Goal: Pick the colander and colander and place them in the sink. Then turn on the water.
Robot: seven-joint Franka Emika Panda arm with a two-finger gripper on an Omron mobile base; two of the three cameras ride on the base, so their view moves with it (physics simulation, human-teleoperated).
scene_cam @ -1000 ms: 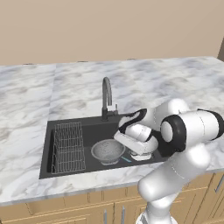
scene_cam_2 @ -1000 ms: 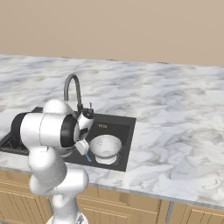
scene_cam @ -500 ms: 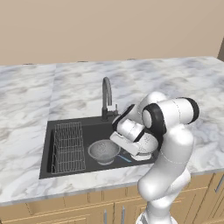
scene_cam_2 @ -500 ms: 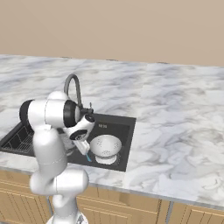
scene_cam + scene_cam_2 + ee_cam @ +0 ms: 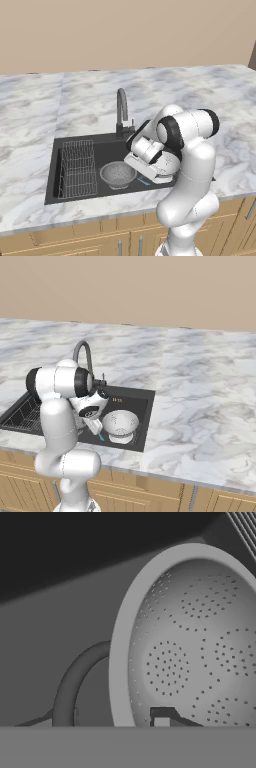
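The darker grey colander sits upright on the floor of the black sink, right of the wire rack. My gripper hangs low in the basin at this colander's right rim. In the hand view the grey colander is close up, and one fingertip stands inside the bowl, clear of the rim, so the jaws are open and hold nothing. The whitish colander rests upright in the right part of the sink, just right of my gripper. The water is off.
A dark gooseneck tap rises behind the basin. A wire dish rack fills the sink's left end. A blue spatula lies on the sink floor under my hand. Marble counter surrounds the sink; the drain ring lies beside the grey colander.
The arm's elbow has swung from the right in over the base. The hand has stayed low beside the grey colander, which has hardly shifted.
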